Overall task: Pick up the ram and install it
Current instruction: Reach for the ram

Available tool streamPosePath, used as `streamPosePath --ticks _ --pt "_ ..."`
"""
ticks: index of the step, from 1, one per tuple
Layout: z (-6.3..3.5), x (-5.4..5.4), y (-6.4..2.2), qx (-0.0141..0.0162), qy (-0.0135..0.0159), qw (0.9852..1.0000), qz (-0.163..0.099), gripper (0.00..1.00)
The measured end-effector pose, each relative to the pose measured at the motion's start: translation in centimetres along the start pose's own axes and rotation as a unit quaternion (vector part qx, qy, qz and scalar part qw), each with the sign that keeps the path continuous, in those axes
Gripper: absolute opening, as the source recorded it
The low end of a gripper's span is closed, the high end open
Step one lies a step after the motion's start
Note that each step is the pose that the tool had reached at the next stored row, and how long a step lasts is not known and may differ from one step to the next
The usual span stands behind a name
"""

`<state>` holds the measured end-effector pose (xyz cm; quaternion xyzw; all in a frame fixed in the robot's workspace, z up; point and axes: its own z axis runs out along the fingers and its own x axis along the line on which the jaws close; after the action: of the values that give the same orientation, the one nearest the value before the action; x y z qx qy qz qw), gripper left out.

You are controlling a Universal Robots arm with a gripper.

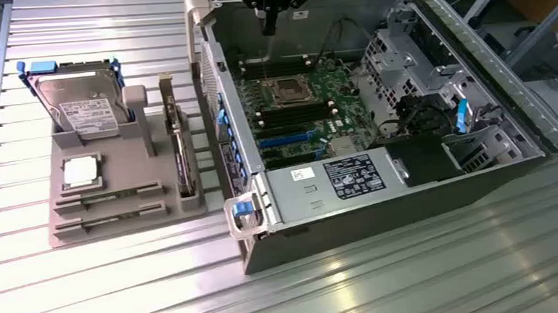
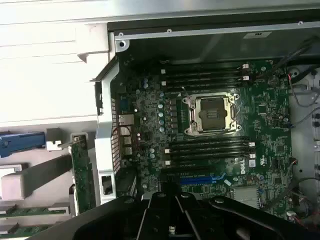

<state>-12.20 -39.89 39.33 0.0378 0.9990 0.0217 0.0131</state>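
Observation:
Two ram sticks lie flat in the front slots of the grey holder, one behind the other. Their green edges also show in the wrist view. My gripper hangs over the far end of the open computer case, well away from the holder. Its dark fingers are shut together with nothing between them. Below it lies the green motherboard with its empty processor socket and black memory slots on both sides of the socket.
The holder also carries a hard drive in a blue bracket, a square silver processor and an upright expansion card. Drive cages and cables fill the case's right side in the exterior view. Everything stands on a ribbed metal table.

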Motion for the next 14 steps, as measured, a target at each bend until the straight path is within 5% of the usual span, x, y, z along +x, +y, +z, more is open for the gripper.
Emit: streamPosePath --ticks 1,14 --pt "-0.03 1.2 -0.09 0.0000 -0.0001 1.0000 0.000 0.11" --pt "-0.08 2.9 -0.22 0.0000 -0.0004 1.0000 0.000 0.11"
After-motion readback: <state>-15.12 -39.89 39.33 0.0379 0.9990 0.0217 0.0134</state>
